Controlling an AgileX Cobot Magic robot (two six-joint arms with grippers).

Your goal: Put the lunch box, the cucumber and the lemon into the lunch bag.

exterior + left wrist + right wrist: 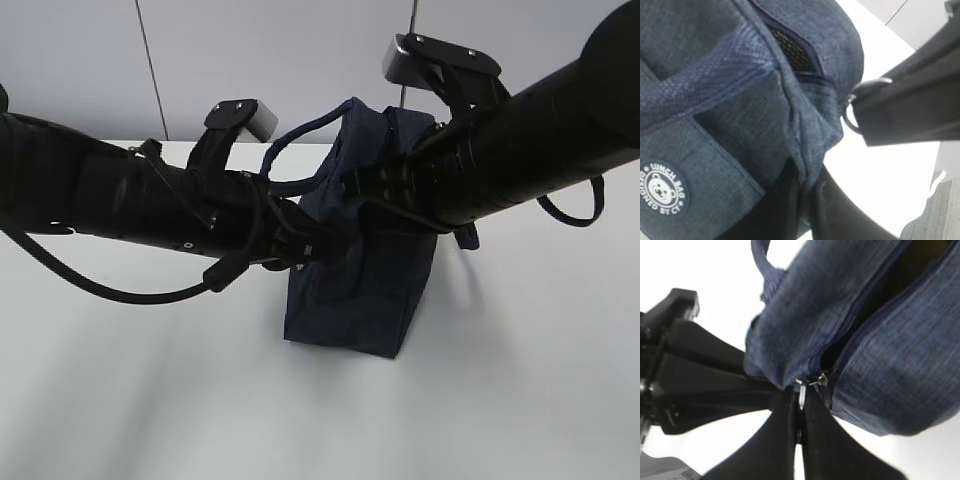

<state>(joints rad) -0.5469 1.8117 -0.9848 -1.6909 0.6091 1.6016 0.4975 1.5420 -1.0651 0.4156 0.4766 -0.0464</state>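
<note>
Right wrist view: the right gripper (799, 412) has its jaws clenched on the zipper's metal ring pull (801, 396). Left gripper (802, 192) jaws pinch a fold of the one navy lunch bag (365, 250), which stands upright on the white worktop (520, 380) between two arms.

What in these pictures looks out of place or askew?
The lunch bag stands tilted, its top bunched where the left gripper pinches a fabric fold. The right gripper is closed on the zipper's ring pull. Nothing looks spilled or damaged.
</note>
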